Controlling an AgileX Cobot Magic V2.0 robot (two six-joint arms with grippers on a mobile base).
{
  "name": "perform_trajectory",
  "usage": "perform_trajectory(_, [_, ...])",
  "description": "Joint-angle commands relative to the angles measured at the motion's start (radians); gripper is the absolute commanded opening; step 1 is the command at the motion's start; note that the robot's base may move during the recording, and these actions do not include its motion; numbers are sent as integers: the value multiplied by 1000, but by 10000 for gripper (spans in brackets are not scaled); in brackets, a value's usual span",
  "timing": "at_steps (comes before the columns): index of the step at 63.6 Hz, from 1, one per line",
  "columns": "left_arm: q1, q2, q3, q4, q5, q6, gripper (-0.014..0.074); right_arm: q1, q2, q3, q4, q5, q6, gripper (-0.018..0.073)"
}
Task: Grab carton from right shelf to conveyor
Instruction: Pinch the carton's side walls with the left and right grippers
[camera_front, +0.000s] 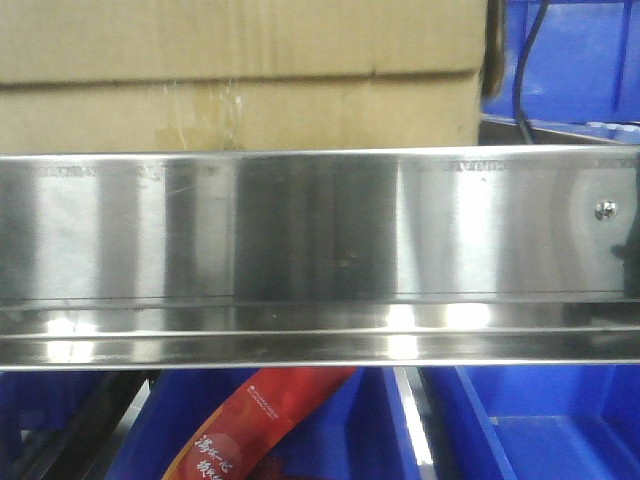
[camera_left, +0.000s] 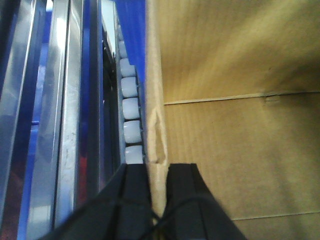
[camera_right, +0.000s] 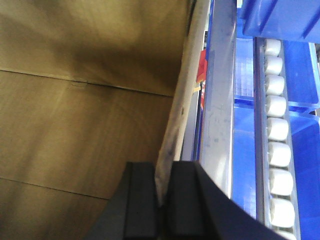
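Observation:
The brown carton (camera_front: 240, 70) stands on the right shelf behind the shelf's wide stainless front rail (camera_front: 320, 230). In the left wrist view my left gripper (camera_left: 157, 167) is shut on the carton's upright wall edge (camera_left: 155, 100), one black finger inside the box and one outside. The inner cardboard face (camera_left: 240, 100) fills the right of that view. My right gripper (camera_right: 162, 167) is likewise shut on the opposite wall edge (camera_right: 182, 100), with the carton's inside (camera_right: 75, 100) to its left. The conveyor is out of view.
Blue plastic bins sit right of the carton (camera_front: 570, 60) and under the rail (camera_front: 540, 430); one holds a red packet (camera_front: 260, 420). White roller tracks (camera_left: 131, 110) (camera_right: 277, 130) and steel rails (camera_right: 217, 100) run close beside each gripped wall. A small screw (camera_front: 604, 210) marks the rail's right end.

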Motion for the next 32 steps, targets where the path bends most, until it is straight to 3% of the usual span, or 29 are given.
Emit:
perform_trajectory(1, [2,-74,-8,-19,-18,3,-9,-5,-82,-8,-12,-24,-6,-70])
perform_trajectory(20, [-4,-271,-8,-67,-18,-3,-15,-5,-255,-8,-24,-24,-29,-70])
perform_trajectory(32, [-97,-382,106,-39,-18,-46,-17,15,-355,87,-24,-24,-32,-70])
